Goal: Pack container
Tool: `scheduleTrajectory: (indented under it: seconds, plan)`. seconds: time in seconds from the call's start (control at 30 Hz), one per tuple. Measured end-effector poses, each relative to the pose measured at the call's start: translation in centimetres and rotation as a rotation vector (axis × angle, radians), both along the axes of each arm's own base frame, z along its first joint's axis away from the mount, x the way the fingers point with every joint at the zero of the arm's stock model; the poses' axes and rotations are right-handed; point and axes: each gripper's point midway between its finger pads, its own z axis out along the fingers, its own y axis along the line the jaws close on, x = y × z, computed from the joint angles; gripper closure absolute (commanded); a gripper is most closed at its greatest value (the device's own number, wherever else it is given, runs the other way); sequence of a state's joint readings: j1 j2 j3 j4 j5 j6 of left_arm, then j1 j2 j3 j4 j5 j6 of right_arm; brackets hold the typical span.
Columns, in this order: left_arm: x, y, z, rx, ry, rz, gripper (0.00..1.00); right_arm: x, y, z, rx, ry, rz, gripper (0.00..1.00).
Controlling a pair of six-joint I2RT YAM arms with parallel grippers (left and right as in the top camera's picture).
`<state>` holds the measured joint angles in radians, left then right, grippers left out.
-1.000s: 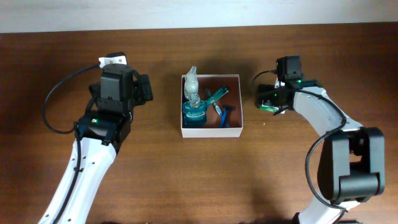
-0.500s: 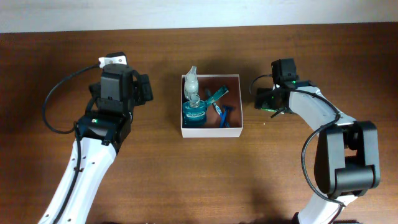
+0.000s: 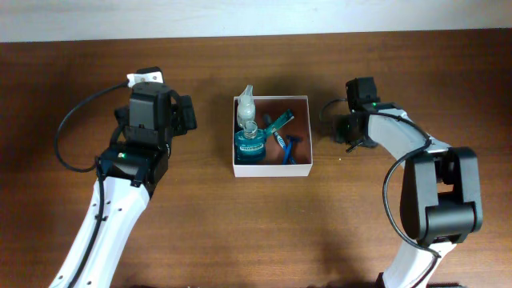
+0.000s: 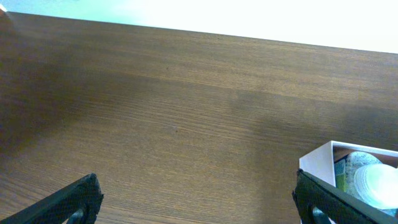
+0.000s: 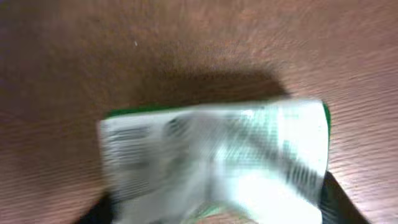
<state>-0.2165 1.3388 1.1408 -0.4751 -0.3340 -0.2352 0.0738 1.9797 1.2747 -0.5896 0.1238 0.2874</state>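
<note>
A dark brown wooden tabletop fills almost the whole overhead view, its fine grain running left to right in slightly wavy streaks. Along the far edge lies a narrow pale band — off-white and plain; whether it is wall or floor cannot be told. In the left wrist view this far border shows bright and washed out, with a faint greenish tint at its left end. The light is even, and a broad dull sheen crosses the wood in the left wrist view. In the right wrist view the wood looks redder and blurred — a dark shadow patch lies on it.
</note>
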Motion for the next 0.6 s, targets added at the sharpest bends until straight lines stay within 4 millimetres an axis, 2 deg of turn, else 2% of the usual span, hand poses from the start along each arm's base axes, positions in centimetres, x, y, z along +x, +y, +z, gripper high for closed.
scheduleTrajectory:
  seconds: [0.1, 0.17, 0.23, 0.3, 0.33, 0.37, 0.47, 0.6]
  plan:
    - [0.0, 0.0, 0.0, 0.0, 0.0, 0.0, 0.01, 1.8, 0.0, 3.7, -0.019, -0.063, -0.002, 0.68]
    - [0.0, 0.0, 0.0, 0.0, 0.0, 0.0, 0.0, 1.2, -0.1, 3.9, -0.022, -0.025, -0.001, 0.67]
    - [0.0, 0.0, 0.0, 0.0, 0.0, 0.0, 0.01, 0.4, -0.1, 4.1, -0.027, 0.017, 0.0, 0.52]
    - [0.0, 0.0, 0.0, 0.0, 0.0, 0.0, 0.01, 0.5, -0.2, 5.2, -0.028, 0.027, -0.003, 0.26]
    - [0.0, 0.0, 0.0, 0.0, 0.0, 0.0, 0.01, 0.7, -0.2, 5.9, -0.03, 0.02, 0.002, 0.18]
    - [0.0, 0.0, 0.0, 0.0, 0.0, 0.0, 0.01, 1.0, -0.2, 6.7, -0.03, 0.007, 0.0, 0.14]
    - [0.0, 0.0, 0.0, 0.0, 0.0, 0.0, 0.01, 1.5, -0.4, 8.6, -0.026, -0.037, -0.008, 0.1]
    - [0.0, 0.0, 0.0, 0.0, 0.0, 0.0, 0.01, 0.3, -1.7, 9.6, -0.024, -0.018, -0.037, 0.07]
